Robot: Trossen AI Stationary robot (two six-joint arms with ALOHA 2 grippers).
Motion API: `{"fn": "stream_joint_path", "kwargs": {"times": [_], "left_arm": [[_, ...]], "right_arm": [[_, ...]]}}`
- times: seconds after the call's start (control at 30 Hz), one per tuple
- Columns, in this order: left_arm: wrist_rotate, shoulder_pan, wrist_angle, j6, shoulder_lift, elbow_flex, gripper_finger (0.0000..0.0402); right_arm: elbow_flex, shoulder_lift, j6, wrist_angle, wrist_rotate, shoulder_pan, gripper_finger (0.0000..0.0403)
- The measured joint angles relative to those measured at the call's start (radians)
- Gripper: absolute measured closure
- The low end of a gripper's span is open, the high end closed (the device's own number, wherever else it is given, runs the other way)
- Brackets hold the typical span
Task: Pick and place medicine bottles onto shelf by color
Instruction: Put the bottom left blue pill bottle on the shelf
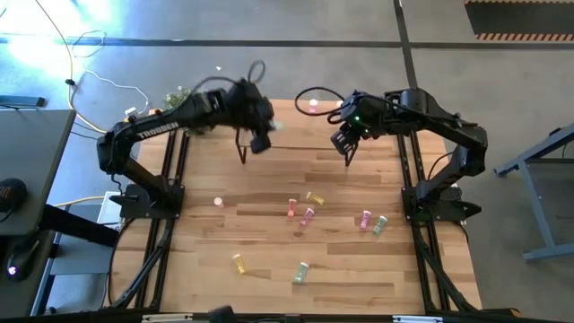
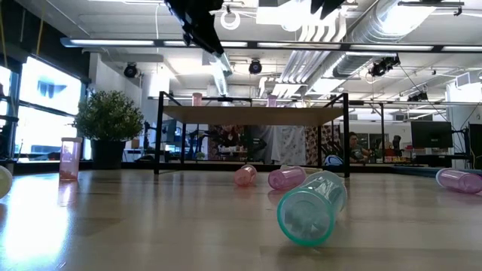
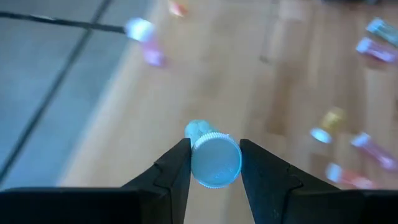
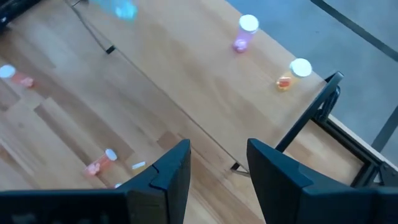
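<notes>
Closest to the low camera, a mint-green bottle [image 2: 310, 208] lies on its side on the wooden surface [image 1: 269, 269], its closed base facing the lens. Behind it lie a pink bottle [image 2: 286, 178] and a salmon one [image 2: 245, 175], with another pink bottle [image 2: 459, 180] off at the edge and a pink one standing upright [image 2: 69, 158] on the other side. From above, the loose bottles are scattered across the middle and near part of the surface: a salmon one [image 1: 292, 208], a pink one [image 1: 308, 216], a yellow one [image 1: 315, 198], a pink [image 1: 364, 219] and green [image 1: 379, 225] pair just beside each other, a yellow one [image 1: 239, 262] and a green one [image 1: 300, 272] nearer the front edge, and a lone bottle [image 1: 218, 203] towards the left arm's side. The shelf [image 2: 252, 115] stands at the far end, and two bottles [image 4: 244, 32] [image 4: 292, 73] stand upright on its top near one corner. Over the shelf's left part, the left pincer [image 3: 215, 163] is raised, clenched on a mint-green bottle [image 3: 211, 157] held between its fingers. The right pincer [image 4: 217, 171] hangs released above the shelf's right part, nothing between its fingers.
</notes>
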Motion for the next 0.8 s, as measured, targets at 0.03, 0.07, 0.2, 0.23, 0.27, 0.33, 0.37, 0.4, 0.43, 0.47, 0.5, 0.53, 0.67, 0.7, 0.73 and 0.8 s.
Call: {"fn": "stream_joint_path", "kwargs": {"times": [0.03,0.07,0.2,0.23,0.27,0.33,0.37,0.4,0.43,0.47,0.5,0.53,0.67,0.7,0.73,0.8], "left_arm": [[0.000,0.022,-0.001,0.015,0.000,0.018,0.0284],[-0.001,0.043,-0.002,0.029,0.000,0.037,0.0284],[-0.003,0.121,0.001,0.064,0.000,0.115,0.0284],[-0.003,0.137,0.000,0.074,0.000,0.132,0.0284],[-0.003,0.151,0.002,0.086,0.000,0.146,0.0284],[-0.003,0.173,0.003,0.105,0.009,0.180,0.0284],[0.002,0.184,0.004,0.112,0.016,0.196,0.0284],[0.006,0.195,-0.002,0.116,0.027,0.216,0.0284],[0.012,0.202,-0.007,0.120,0.040,0.241,0.0284],[0.022,0.207,-0.012,0.123,0.053,0.265,0.0284],[0.028,0.210,-0.015,0.123,0.068,0.288,0.0284],[0.030,0.211,-0.020,0.123,0.084,0.315,0.0284],[0.030,0.211,-0.099,0.117,0.144,0.404,0.0284],[0.030,0.211,-0.121,0.115,0.156,0.420,0.0284],[0.032,0.211,-0.145,0.114,0.166,0.433,0.0284],[0.032,0.211,-0.180,0.113,0.188,0.449,0.0284]], "right_arm": [[0.000,0.000,0.003,0.000,0.000,-0.006,0.0253],[0.000,0.000,0.003,0.000,0.000,-0.011,0.0253],[0.000,0.000,0.004,0.000,0.000,-0.029,0.0253],[0.000,0.000,0.004,0.000,0.000,-0.033,0.0253],[0.000,0.000,0.004,0.000,0.000,-0.037,0.0253],[0.000,0.000,0.008,0.000,0.000,-0.044,0.0253],[0.000,0.000,0.014,0.000,0.000,-0.046,0.0253],[0.000,0.000,0.014,0.000,0.000,-0.049,0.0253],[0.000,0.000,0.014,0.000,0.000,-0.052,0.0253],[0.000,0.000,0.014,0.000,0.000,-0.054,0.0253],[0.000,0.000,0.014,0.000,0.000,-0.056,0.0253],[0.000,0.000,0.014,0.000,0.000,-0.058,0.0253],[0.000,0.000,0.014,0.000,0.003,-0.063,0.0253],[0.000,0.000,0.014,0.000,0.004,-0.063,0.0253],[0.000,0.000,0.015,-0.001,0.005,-0.063,0.0253],[0.000,0.000,0.015,-0.001,0.005,-0.063,0.0253]]}}
